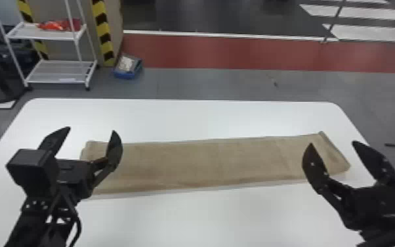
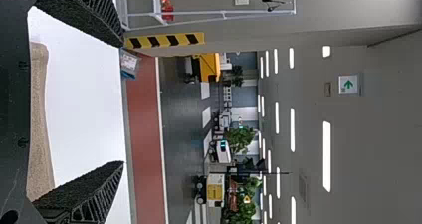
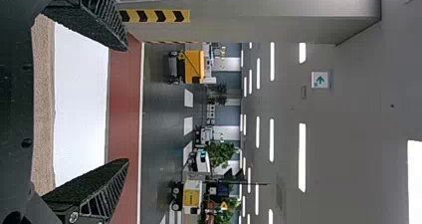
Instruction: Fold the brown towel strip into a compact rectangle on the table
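In the head view, the brown towel strip is lying across the table from nine to three o'clock; the left gripper at nine and right gripper at three are pinching nothing. Toward eleven, a blue bin is holding something pale.

In the left wrist view, fingers are standing spread; closing too high could miss cloth.

In the right wrist view, fingers are likewise gaping; uneven lifting could skew the fold.
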